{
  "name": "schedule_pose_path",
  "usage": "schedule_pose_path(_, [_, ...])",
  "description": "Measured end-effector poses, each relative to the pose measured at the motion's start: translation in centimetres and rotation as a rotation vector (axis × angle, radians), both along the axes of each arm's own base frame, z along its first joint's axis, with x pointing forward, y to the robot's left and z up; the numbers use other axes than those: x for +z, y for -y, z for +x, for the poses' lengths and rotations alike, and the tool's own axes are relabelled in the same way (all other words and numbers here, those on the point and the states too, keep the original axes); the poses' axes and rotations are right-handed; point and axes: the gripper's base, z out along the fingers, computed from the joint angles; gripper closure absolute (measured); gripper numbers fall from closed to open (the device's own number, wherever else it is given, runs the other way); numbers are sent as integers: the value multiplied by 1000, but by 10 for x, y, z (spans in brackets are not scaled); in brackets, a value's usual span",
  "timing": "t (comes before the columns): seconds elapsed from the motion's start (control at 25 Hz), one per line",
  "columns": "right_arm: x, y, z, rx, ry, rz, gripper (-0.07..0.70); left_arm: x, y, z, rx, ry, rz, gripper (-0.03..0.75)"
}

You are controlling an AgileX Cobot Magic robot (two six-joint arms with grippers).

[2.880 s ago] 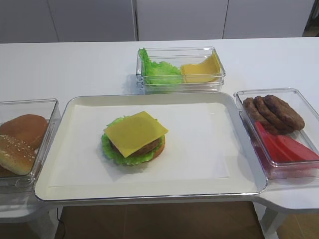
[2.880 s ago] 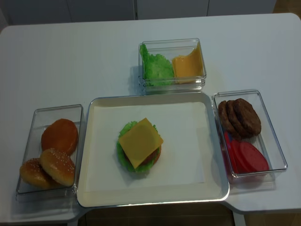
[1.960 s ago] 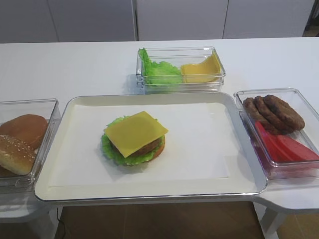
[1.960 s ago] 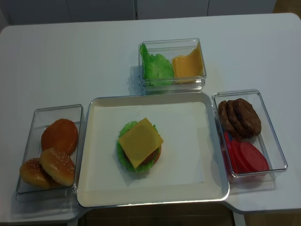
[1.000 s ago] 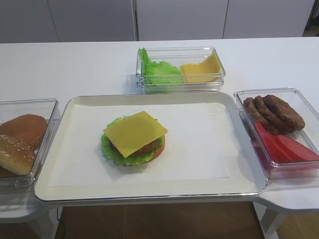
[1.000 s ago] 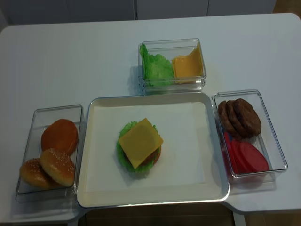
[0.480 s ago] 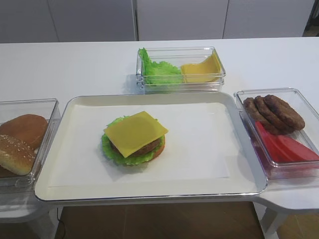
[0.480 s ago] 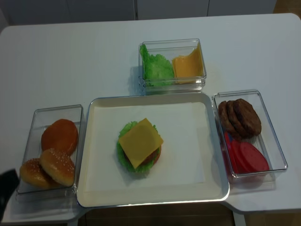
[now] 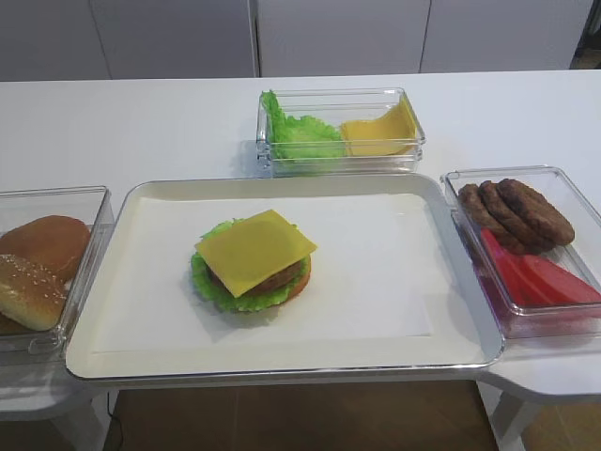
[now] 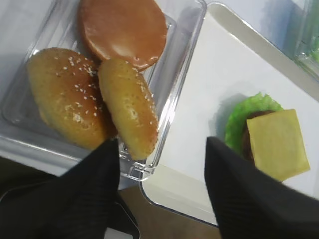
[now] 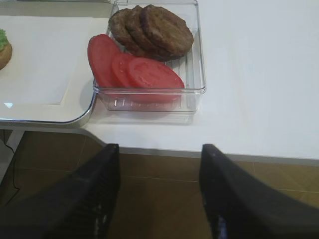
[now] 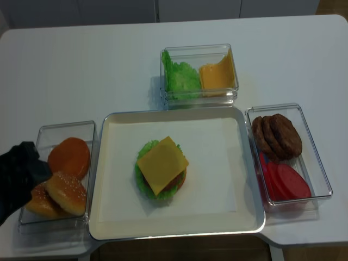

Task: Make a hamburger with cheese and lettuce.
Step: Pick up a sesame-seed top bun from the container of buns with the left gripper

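Left gripper (image 10: 162, 191) has come in over the bun box (image 12: 38, 133), spread wide and empty, with the hamburger (image 12: 161, 168) to its right.

I see a white table (image 9: 141, 122) with a smooth matte top and rounded corners. Behind it stands a row of pale grey cabinet fronts (image 9: 338, 38) split by thin vertical seams. Under the table's near edge I see brown tiled floor (image 11: 159, 199). The light is soft and even, with only faint shadows.
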Motion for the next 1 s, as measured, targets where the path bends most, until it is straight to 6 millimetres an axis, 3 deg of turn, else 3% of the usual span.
schedule_pose_path(0.4, [0, 0, 0, 0, 0, 0, 225, -15, -3, 17, 146, -118, -60, 312])
schedule_pose_path(1.0, [0, 0, 0, 0, 0, 0, 226, -30, 2, 38, 137, -184, -110, 312])
